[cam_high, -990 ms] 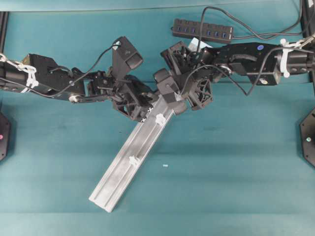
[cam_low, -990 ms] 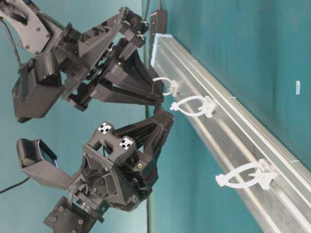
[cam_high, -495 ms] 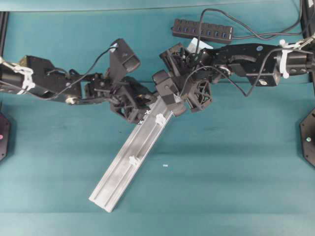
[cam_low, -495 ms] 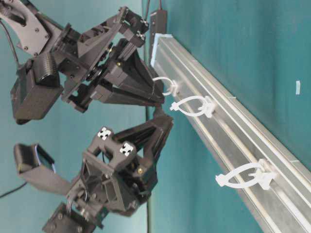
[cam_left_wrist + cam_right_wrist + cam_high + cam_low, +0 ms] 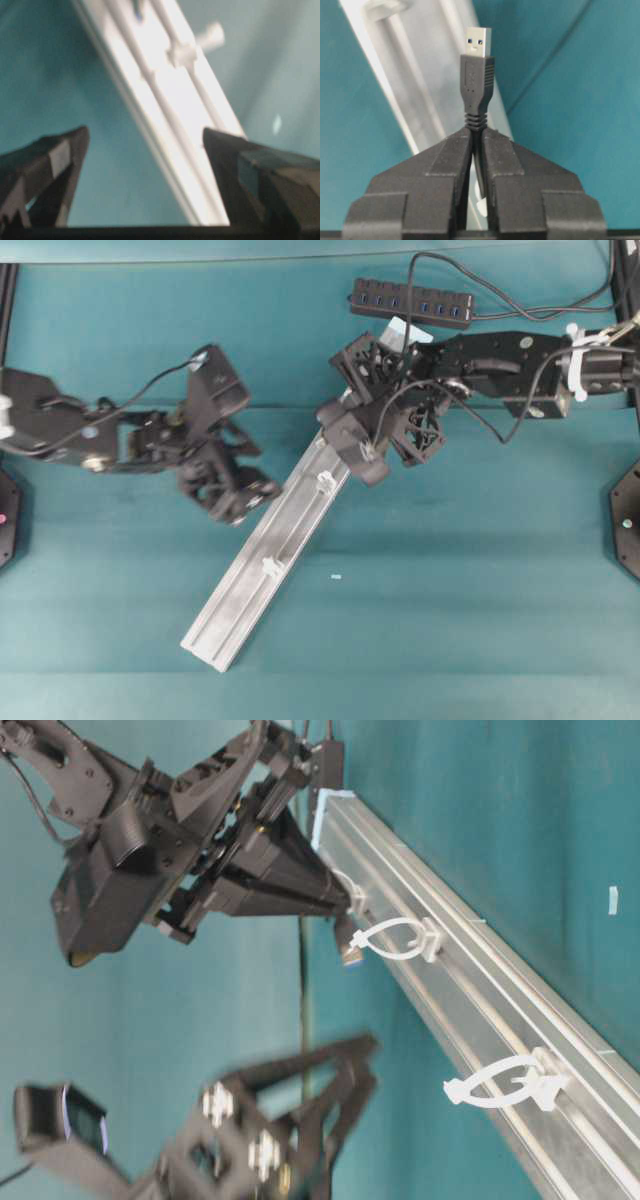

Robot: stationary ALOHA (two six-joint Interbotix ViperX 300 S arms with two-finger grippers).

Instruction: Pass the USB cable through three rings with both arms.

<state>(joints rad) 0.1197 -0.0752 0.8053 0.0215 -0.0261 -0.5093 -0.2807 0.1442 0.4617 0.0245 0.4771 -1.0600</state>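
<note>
My right gripper (image 5: 477, 132) is shut on the USB cable just behind its black plug (image 5: 477, 75). The plug's silver tip points along the silver rail (image 5: 420, 75) towards a white ring (image 5: 382, 7). From table level the plug (image 5: 347, 945) hangs at the right gripper's (image 5: 345, 905) tips, beside the uppermost ring (image 5: 352, 892) and short of the middle ring (image 5: 395, 938). A further ring (image 5: 500, 1085) sits lower down. My left gripper (image 5: 145, 132) is open and holds nothing, with the rail (image 5: 165, 100) and a ring (image 5: 192, 50) beyond it. Overhead, the left gripper (image 5: 258, 502) sits left of the rail (image 5: 250, 590).
A black multi-port hub (image 5: 410, 302) lies at the back, its cords looping to the right edge. A tiny white scrap (image 5: 335, 577) lies on the teal cloth right of the rail. Black stands (image 5: 628, 520) sit at both side edges.
My left gripper has opened, let go at the first ring and pulled back to the left, away from the rail. My right gripper stays shut on the cable and has shifted slightly to the right.
</note>
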